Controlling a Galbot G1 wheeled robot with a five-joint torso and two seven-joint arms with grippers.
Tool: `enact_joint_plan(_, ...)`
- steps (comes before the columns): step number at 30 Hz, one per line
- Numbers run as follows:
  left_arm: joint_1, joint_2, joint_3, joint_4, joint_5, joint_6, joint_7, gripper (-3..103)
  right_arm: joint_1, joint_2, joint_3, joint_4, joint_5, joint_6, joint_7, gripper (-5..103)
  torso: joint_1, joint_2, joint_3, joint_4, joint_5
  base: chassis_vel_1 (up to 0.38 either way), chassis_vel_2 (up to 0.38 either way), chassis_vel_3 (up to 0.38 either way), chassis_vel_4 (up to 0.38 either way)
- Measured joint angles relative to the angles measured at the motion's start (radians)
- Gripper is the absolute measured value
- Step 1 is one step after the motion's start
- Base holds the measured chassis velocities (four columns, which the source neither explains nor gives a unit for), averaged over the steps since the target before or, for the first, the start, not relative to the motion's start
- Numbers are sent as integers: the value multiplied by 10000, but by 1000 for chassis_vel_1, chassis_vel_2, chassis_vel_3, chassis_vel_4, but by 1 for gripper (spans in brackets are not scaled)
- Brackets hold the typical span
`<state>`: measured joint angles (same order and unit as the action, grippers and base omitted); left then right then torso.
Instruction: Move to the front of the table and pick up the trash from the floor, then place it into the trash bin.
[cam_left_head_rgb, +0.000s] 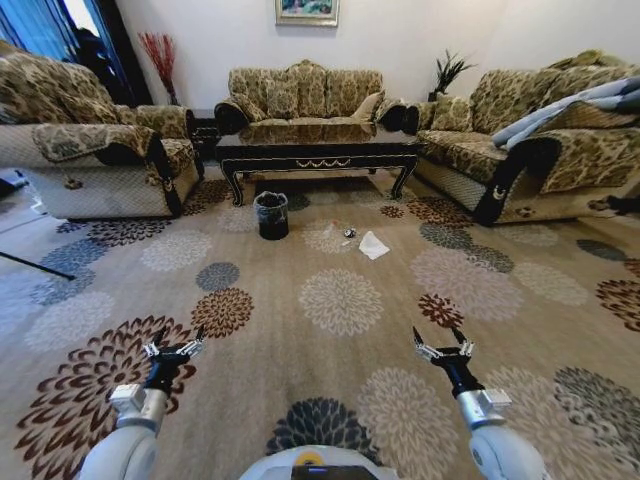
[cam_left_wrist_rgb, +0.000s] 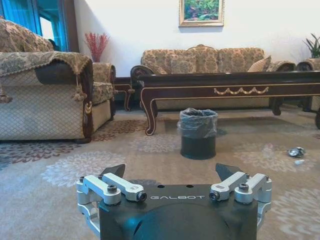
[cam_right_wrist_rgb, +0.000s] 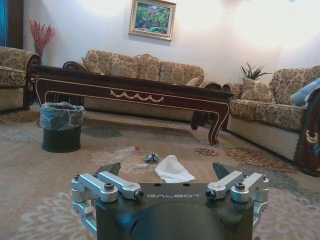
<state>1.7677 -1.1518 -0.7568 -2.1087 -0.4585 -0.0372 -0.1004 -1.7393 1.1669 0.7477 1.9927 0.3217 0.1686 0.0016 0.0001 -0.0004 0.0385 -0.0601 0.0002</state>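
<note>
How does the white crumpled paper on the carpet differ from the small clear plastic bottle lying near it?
The white crumpled paper is opaque and stands out brightly; the small clear plastic bottle is see-through and hard to spot against the pattern. The paper is a wider, peaked heap; the bottle lies flat and slim. The paper lies farther from the black lined trash bin, the bottle nearer. Both rest on the floral carpet before the dark wooden coffee table.

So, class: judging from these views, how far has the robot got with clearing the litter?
Nothing is binned yet. The white crumpled paper, clear plastic bottle and small dark-and-silver piece lie on the flower-patterned carpet beside the black bag-lined bin. Left gripper and right gripper are open and empty. Approach, pickup and binning remain.
</note>
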Motion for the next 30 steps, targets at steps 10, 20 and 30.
enact_joint_plan(10,22,-31,-20,99,-37,-145,-15,100,21,8,-31,-30,-82,5,46,100,-1,1,23,-2,-3,-127,143,126,-147)
enact_joint_plan(20,-8,-36,-32,162,-130,-162,-31,100,11,-2,-34,4,-96,-4,46,100,-1,0,40,-1,-3,-136,152,149,-142)
enact_joint_plan(30,-56,-29,-41,218,-232,-171,-39,100,-4,14,-38,53,-114,-37,38,100,-1,0,48,-1,-4,-137,133,127,-131)
